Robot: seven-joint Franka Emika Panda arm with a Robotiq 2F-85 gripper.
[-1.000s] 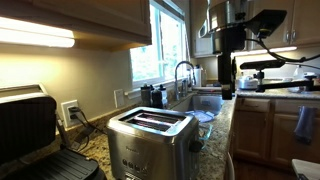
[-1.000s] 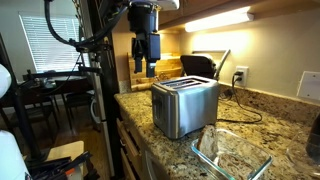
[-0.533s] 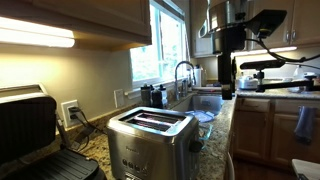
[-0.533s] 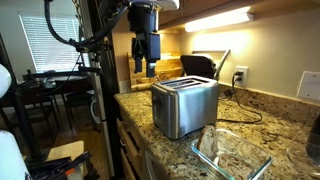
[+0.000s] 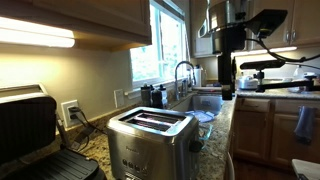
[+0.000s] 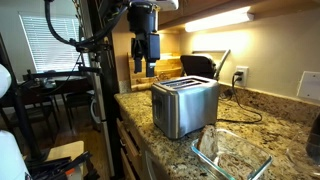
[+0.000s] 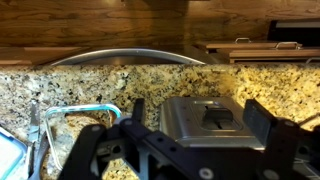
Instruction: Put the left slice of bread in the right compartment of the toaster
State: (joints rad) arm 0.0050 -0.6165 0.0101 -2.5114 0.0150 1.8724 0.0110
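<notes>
The brushed-steel toaster (image 5: 150,140) stands on the granite counter and shows in both exterior views (image 6: 185,105); its two top slots run side by side. My gripper (image 6: 145,68) hangs in the air above and beside the toaster's end, also seen high up in an exterior view (image 5: 228,88). In the wrist view the fingers (image 7: 198,115) are spread wide apart with nothing between them, and the toaster's end (image 7: 205,122) lies below. A slice of bread is in the clear glass dish.
A black contact grill (image 5: 30,130) stands open next to the toaster, against the wall (image 6: 197,66). A clear glass dish (image 6: 235,155) (image 7: 80,115) sits on the counter near the toaster. A sink with a faucet (image 5: 183,75) lies under the window.
</notes>
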